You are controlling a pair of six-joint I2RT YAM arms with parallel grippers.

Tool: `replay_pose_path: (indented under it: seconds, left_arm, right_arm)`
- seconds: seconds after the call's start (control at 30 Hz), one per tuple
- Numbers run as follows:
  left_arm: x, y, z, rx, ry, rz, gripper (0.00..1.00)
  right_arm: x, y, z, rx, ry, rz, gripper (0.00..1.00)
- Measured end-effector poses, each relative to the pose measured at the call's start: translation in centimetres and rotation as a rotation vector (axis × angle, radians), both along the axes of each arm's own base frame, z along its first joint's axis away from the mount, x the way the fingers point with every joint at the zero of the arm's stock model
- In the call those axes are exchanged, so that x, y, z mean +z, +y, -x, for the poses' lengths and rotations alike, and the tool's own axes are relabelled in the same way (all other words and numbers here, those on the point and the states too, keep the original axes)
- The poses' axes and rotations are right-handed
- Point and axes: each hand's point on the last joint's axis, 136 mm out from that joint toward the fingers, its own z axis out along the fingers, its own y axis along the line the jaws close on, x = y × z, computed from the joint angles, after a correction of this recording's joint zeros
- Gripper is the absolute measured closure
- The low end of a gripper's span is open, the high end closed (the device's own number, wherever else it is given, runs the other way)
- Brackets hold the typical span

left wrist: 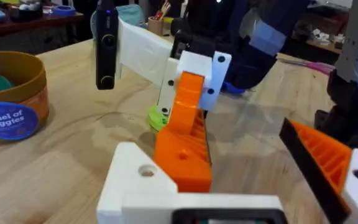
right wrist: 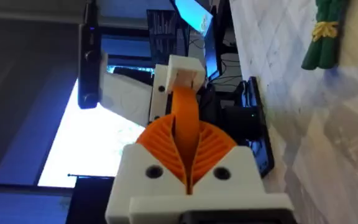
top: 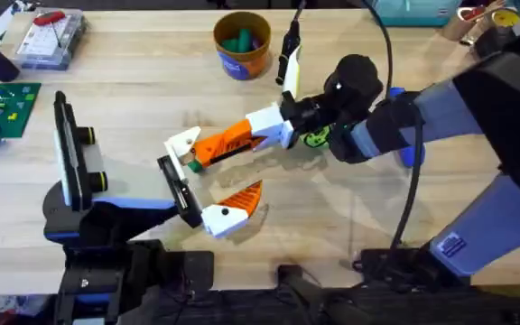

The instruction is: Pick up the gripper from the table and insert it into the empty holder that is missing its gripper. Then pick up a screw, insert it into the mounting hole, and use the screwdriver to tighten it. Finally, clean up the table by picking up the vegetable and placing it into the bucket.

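**Seating the loose finger in its holder**

The gripper (top: 208, 144), orange base and orange ribbed wedge, hangs just above the bench (top: 359, 226), its base end just beside the holder (top: 178, 191), the empty white mount on the left gripper at lower left. It looks close to the slot but not yet seated, I judge. To do this well, square the orange base to the mount, ease in slowly, and avoid the mounted twin finger (top: 233, 209) beside it.

The right gripper (top: 262, 133) has its fingers clenched on the gripper's orange wedge. The left gripper is open and holds nothing.
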Motion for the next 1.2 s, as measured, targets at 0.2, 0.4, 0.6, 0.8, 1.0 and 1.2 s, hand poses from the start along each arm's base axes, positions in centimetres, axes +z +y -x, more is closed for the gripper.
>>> replay_pose_path:
  seconds: [0.2,0.4,0.6,0.8,1.0,1.2]
  left_arm:
    - [0.0,-0.1,0.1,-0.008,-0.008,-0.003,0.010]
    - [0.0,-0.1,0.1,-0.007,-0.008,-0.003,0.010]
    - [0.0,0.0,0.0,-0.001,-0.005,-0.003,0.010]
    - [0.0,0.1,-0.2,0.011,-0.003,-0.003,0.010]
    - [0.0,0.2,-0.3,0.020,-0.004,-0.004,0.010]
    - [0.1,-0.4,0.7,-0.043,-0.008,-0.001,0.010]
  right_arm:
    - [0.9,-0.1,0.1,0.000,-0.005,-0.005,0.989]
    - [0.5,0.0,0.0,-0.008,0.016,0.010,0.989]
    - [0.3,0.2,0.0,-0.009,0.006,0.012,0.988]
    - [0.4,0.4,0.4,-0.003,-0.010,0.009,0.987]
    - [0.4,0.7,1.5,0.044,-0.016,0.008,0.988]
    - [1.0,1.5,3.9,0.127,-0.021,0.007,0.987]
